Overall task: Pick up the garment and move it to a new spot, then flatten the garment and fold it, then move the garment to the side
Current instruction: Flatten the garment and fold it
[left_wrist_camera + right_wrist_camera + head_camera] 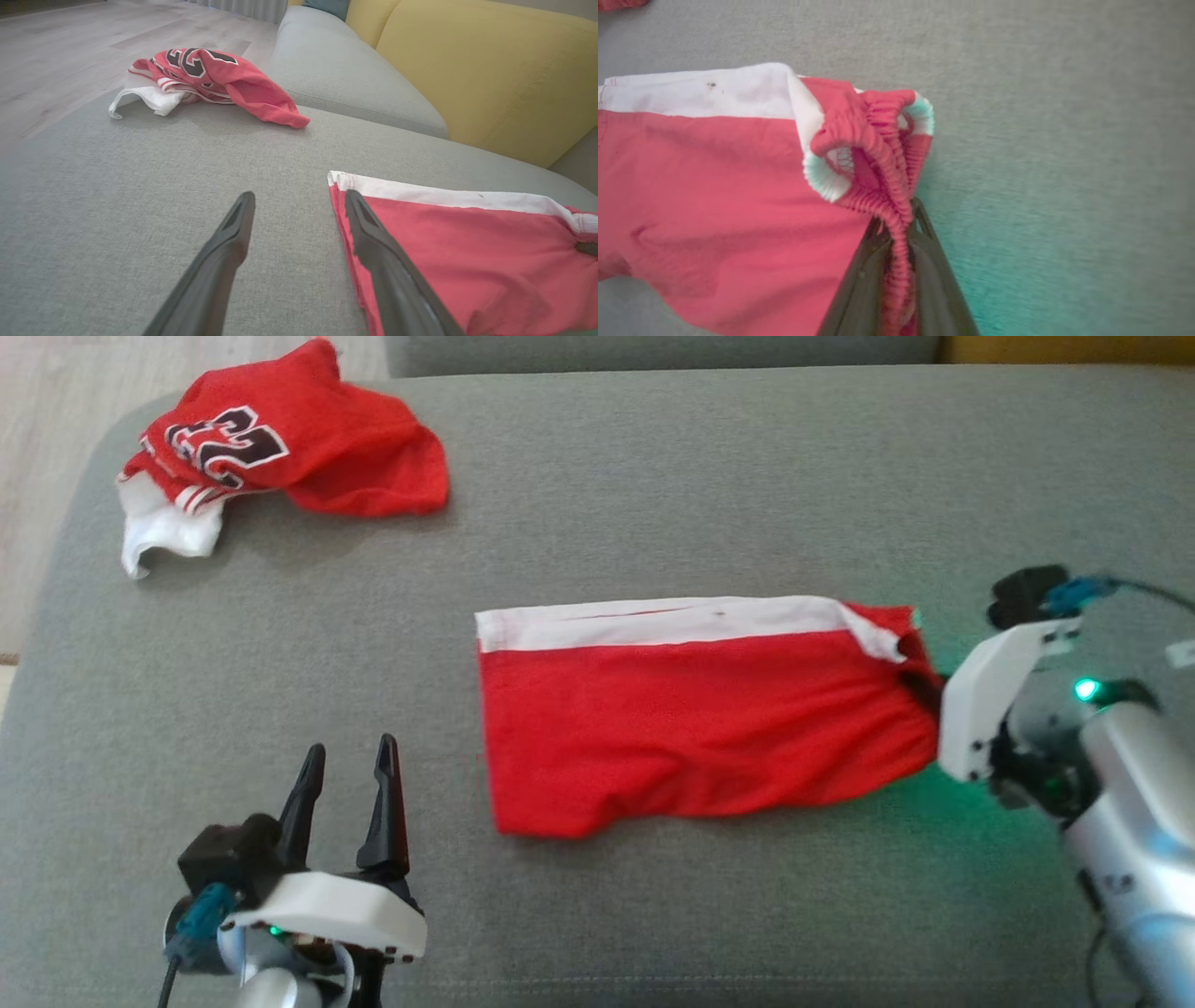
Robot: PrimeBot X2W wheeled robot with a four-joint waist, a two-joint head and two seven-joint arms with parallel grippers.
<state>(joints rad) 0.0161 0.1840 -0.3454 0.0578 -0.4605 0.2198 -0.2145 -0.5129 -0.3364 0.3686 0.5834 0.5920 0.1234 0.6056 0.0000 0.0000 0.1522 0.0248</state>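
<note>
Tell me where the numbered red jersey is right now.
In the head view the jersey lies crumpled at the far left corner of the grey cushion, well apart from the red shorts at the middle.

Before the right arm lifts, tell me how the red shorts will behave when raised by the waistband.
Likely floppy: the red shorts lie flat and creased, so they should hang limp from the right gripper. Probably light, being thin cloth. The ribbed elastic waistband is bunched in the shut jaws, so slipping seems unlikely.
</note>
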